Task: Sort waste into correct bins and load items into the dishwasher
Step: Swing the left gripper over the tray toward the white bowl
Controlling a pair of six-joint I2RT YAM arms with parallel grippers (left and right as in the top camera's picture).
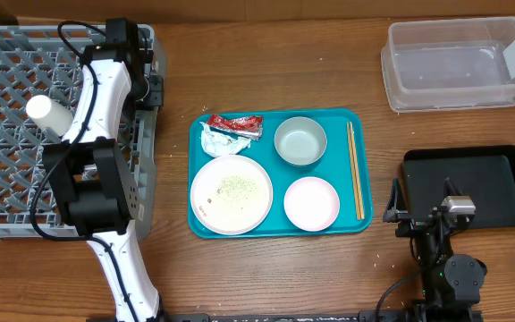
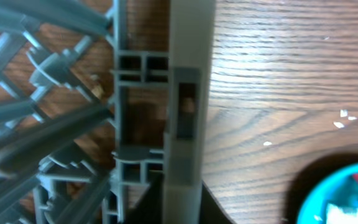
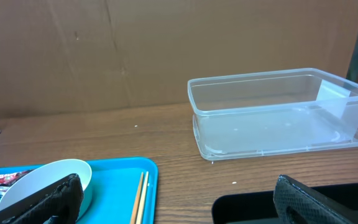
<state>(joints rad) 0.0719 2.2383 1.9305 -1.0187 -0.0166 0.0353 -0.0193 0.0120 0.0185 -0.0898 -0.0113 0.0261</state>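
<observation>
Overhead: white cup [image 1: 47,114] in dish rack [image 1: 7,206]; left gripper [image 1: 153,89] state unclear; right gripper [image 3: 179,205] wide open, empty

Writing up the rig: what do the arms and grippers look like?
The left arm has white links, black joint housings and looping black cables. The right arm is black with a small grey wrist block; its fingers are black and textured.

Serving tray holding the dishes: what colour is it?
The serving tray is teal; the overhead view shows it best.
</observation>
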